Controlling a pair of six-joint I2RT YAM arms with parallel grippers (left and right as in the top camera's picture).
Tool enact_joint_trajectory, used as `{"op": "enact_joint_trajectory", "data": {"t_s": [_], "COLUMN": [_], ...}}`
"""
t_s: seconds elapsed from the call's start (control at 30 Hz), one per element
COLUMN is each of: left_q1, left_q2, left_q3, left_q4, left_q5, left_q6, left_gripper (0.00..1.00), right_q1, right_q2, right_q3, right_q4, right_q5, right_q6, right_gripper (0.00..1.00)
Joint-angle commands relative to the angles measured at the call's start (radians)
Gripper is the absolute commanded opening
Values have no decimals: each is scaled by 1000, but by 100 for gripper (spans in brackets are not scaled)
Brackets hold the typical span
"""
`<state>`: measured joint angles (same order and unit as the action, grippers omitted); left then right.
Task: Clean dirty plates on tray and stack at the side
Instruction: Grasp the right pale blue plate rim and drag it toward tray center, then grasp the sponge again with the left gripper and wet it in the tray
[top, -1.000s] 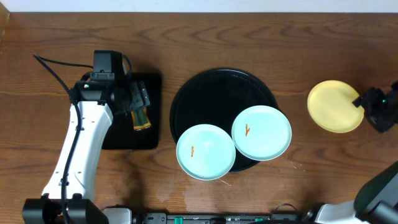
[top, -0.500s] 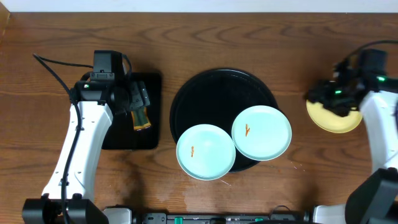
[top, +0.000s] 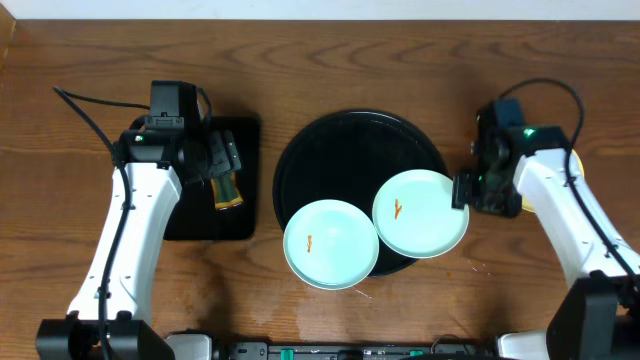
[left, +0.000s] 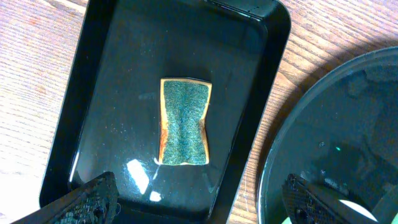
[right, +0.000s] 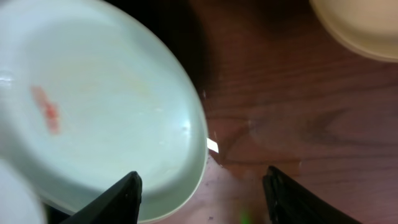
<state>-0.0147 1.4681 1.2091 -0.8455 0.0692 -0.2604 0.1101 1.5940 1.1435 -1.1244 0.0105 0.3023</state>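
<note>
Looking down from overhead, the round tray (top: 300, 150) carries two mint plates, the left plate (top: 330, 243) and the right plate (top: 420, 213). Each has an orange smear and rests across the front rim. The right gripper (top: 465, 190) sits at the right plate's outer edge, while the left gripper (top: 222, 160) hangs over the small tray (top: 245, 130).

On the left wrist camera, the sponge (left: 185, 121) lies flat and untouched ahead of spread jaws.

On the right wrist camera, the jaws stand open astride that plate's rim, with the yellow plate (right: 354, 25) off on the table (right: 280, 112). Closing squarely and deep on the rim looks wisest before lifting.
</note>
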Motion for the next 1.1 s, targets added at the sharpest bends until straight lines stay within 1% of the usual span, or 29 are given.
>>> {"op": "enact_joint_trajectory", "data": {"t_s": [0.0, 0.07, 0.1, 0.13, 0.17, 0.2, 0.23, 0.3, 0.4, 0.57, 0.77, 0.83, 0.9, 0.97, 1.0, 1.03, 1.07], "left_q1": [3, 3, 3, 3, 3, 3, 3, 3, 3, 3, 3, 3, 3, 3, 3, 3, 3], "left_q2": [2, 2, 2, 2, 2, 2, 2, 2, 2, 2, 2, 2, 2, 2, 2, 2, 2], "left_q3": [19, 19, 19, 19, 19, 19, 19, 19, 19, 19, 19, 19, 19, 19, 19, 19, 19], "left_q4": [-3, -3, -3, -3, -3, -3, -3, -3, -3, -27, -33, -32, -32, -32, -33, -33, -34], "left_q5": [-2, -2, -2, -2, -2, -2, -2, -2, -1, 0, 56, 58, 58, 58, 58, 58, 58], "left_q6": [9, 9, 9, 9, 9, 9, 9, 9, -1, -7, -6, -6, -6, -6, -6, -6, -6], "left_gripper": [86, 86, 86, 86, 86, 86, 86, 86, 86, 86, 86, 86, 86, 86, 86, 86, 86], "right_q1": [5, 5, 5, 5, 5, 5, 5, 6, 10, 24, 75, 89, 94, 95, 95, 95, 96], "right_q2": [-5, -5, -5, -5, -5, -5, -5, -5, -5, -4, 9, 26, 45, 70, 84, 98, 110], "right_q3": [-123, -180, -201, -223, -239, -247, -255, -257, -257, -257, -257, -257, -257, -257, -257, -257, -257], "right_q4": [71, 144, 180, 228, 276, 307, 344, 395, 505, 701, 843, 864, 859, 852, 848, 848, 852], "right_q5": [48, 18, 6, -3, -14, -24, -34, -43, -48, -187, -197, -148, -90, -92, -107, -127, -142], "right_q6": [53, 52, 47, 35, 24, 14, 11, 11, -9, -179, -196, -146, -46, 32, 61, 79, 79], "right_gripper": [59, 56, 52, 43, 24, 14, 7, 1, 1, 1, 1, 1, 1, 1, 5, 24, 38]}}
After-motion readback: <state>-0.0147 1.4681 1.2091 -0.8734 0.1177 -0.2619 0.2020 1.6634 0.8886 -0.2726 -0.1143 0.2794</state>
